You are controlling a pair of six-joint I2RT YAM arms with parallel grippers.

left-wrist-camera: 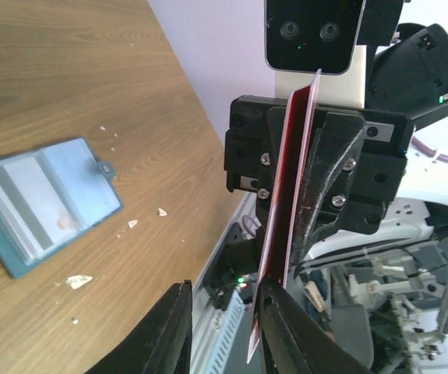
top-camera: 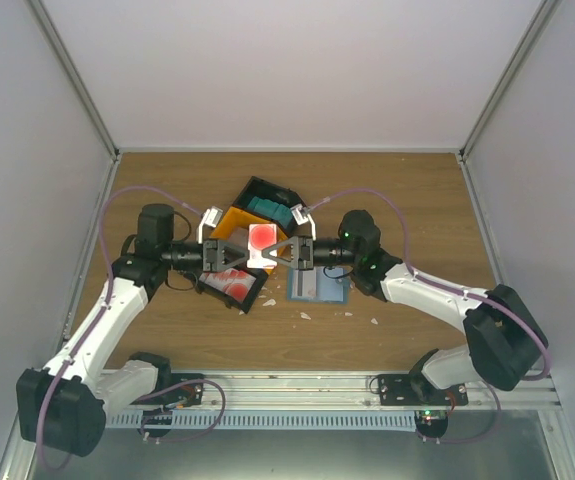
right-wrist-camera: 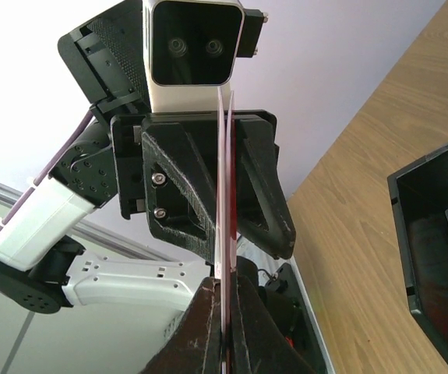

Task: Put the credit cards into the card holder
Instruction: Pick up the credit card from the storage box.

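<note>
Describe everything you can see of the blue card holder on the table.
The card holder is a slate-blue folding wallet, lying open and flat on the wooden table. Its paler inside has clear-looking pockets; one holds a whitish card with a grey stripe. A small tab with a stud sticks out from one edge. Otherwise only the table touches it; white scraps lie nearby.

A white-and-red card [top-camera: 263, 239] hangs above the bin [top-camera: 229, 222], pinched by the right tool [top-camera: 278, 252]. Teal cards [top-camera: 269, 209] and red-marked cards [top-camera: 233, 282] lie in the bin. The slate-blue holder [top-camera: 319, 288] lies open on the worktop [top-camera: 167, 330], a striped card [left-wrist-camera: 22, 204] inside.
</note>
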